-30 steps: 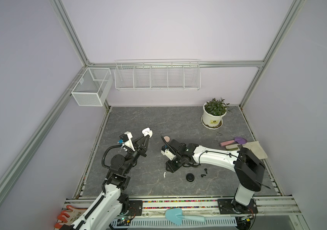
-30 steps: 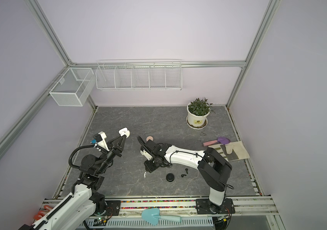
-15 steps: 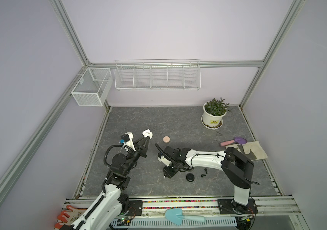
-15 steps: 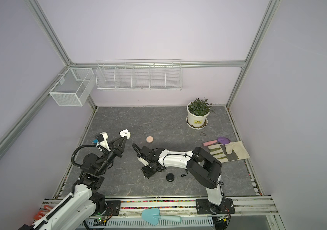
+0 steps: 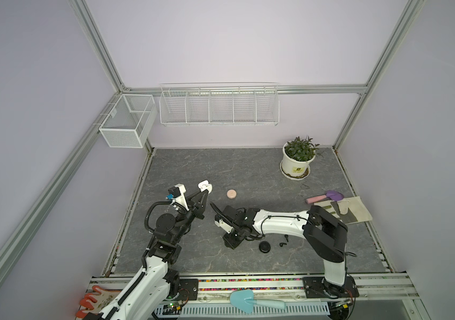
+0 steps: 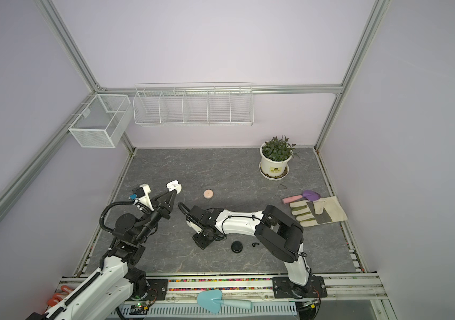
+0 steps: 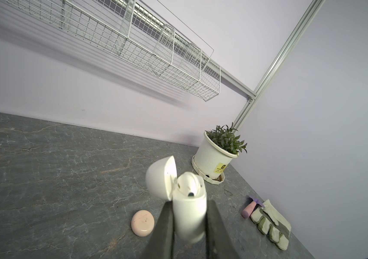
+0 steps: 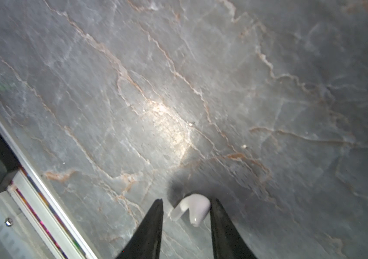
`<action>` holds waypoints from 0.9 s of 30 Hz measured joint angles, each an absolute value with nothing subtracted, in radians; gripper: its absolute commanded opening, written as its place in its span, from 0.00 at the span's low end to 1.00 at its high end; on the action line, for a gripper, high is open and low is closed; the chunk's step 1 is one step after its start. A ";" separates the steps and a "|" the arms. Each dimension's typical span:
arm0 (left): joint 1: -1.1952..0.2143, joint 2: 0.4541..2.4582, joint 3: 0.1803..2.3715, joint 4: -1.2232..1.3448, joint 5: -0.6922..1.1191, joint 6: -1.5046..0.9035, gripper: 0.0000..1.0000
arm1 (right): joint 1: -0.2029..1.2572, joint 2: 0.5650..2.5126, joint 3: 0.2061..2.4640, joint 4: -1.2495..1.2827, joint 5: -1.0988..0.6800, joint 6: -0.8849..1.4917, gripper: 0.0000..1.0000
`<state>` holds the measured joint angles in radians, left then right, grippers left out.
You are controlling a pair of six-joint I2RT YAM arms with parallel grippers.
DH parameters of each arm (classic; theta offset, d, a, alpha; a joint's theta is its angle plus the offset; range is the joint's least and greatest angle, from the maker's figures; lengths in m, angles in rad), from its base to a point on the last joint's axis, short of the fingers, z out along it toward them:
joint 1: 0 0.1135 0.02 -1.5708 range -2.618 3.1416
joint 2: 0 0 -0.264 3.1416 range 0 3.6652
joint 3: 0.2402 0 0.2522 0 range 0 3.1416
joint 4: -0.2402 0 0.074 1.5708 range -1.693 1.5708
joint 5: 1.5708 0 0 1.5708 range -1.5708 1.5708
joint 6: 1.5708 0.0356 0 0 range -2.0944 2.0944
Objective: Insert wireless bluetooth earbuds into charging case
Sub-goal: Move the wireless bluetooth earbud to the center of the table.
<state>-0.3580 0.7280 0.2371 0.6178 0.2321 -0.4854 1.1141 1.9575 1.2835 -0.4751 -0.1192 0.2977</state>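
- Overhead, two robot arms work above a grey, stone-patterned table (image 5: 220, 166). The left gripper (image 5: 203, 191) is raised near the table's left side, and the right gripper (image 5: 231, 241) points down at the surface closer to the front rail.
- Seen from its wrist camera, the left gripper (image 7: 189, 203) has its jaws clamped tight on the lower body of a white case (image 7: 189, 217). The case is held clear of the table with its lid (image 7: 160, 177) swung open.
- A seated earbud (image 7: 189, 183), whitish with a dark tip showing, rests in the mouth of that case.
- The right gripper (image 8: 186, 203), seen from its own wrist camera, has its jaws parted and grips nothing. It straddles a loose white earbud (image 8: 192, 208) lying on the table.
- One finger (image 8: 217, 215) appears to touch the bud, while a clear gap separates it from the other finger. This earbud is hidden beneath the gripper in both top views.
- A round pink case (image 5: 232, 194) lies closed on the table, just beyond the two grippers.
- A round black case (image 6: 236, 246) sits closed beside the right arm, with a black earbud (image 6: 254, 244) near it, not touching.
- A potted plant (image 5: 295, 169) stands in the far right corner. A purple trowel (image 5: 329, 196) lies beside a work glove (image 5: 345, 210) along the right edge.
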 measured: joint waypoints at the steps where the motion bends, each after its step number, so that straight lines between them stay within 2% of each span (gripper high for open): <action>1: -0.358 0.727 0.237 0.618 0.233 -0.485 0.00 | 1.114 1.961 1.287 -0.478 -0.118 0.298 0.36; 7: -0.351 0.719 0.237 0.618 0.232 -0.485 0.00 | 1.115 1.970 1.298 -0.485 -0.105 0.299 0.29; 27: -0.340 0.686 0.237 0.607 0.232 -0.485 0.00 | 1.126 1.975 1.306 -0.493 -0.052 0.302 0.21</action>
<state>-0.3405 0.6865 0.2371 0.6071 0.2321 -0.4850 1.1263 1.9751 1.3064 -0.4927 -0.0525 0.3023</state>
